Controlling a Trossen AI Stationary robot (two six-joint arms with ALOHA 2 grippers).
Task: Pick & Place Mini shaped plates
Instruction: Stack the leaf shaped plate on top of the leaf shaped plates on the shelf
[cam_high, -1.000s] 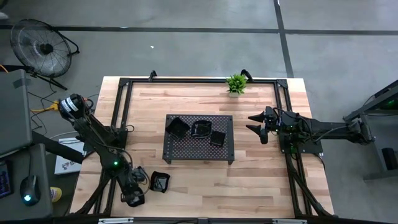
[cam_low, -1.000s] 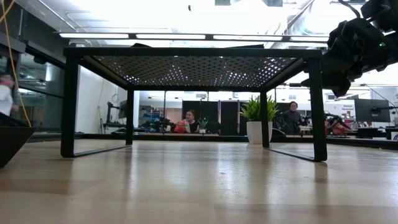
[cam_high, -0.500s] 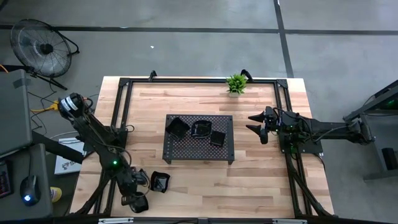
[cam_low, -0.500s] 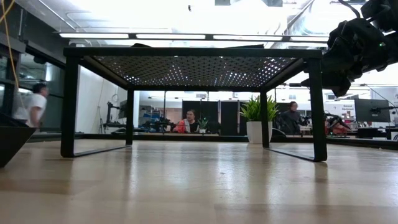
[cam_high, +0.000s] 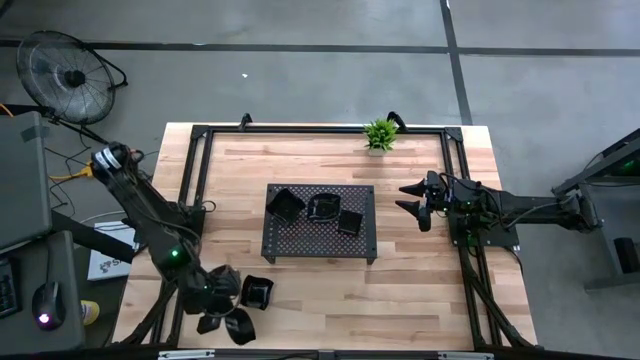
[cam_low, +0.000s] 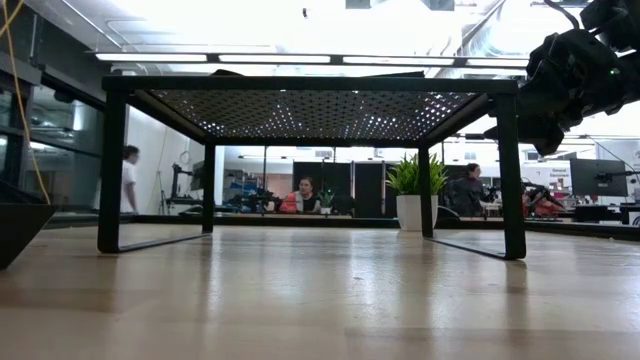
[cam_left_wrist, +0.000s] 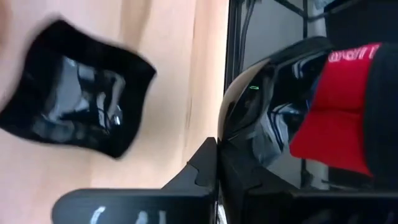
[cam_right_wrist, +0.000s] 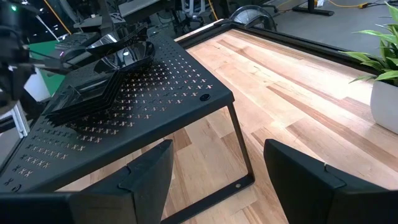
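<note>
Mini plates (cam_high: 311, 208): three on perforated tray (cam_high: 288, 240); one (cam_high: 258, 293) on table (cam_high: 420, 290)

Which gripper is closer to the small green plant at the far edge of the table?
Right. The right gripper hovers near the plant, beside the tray. The left gripper is at the opposite near corner.

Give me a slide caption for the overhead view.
Left gripper shut on a mini plate at the table's near-left corner; three plates on the tray.
</note>
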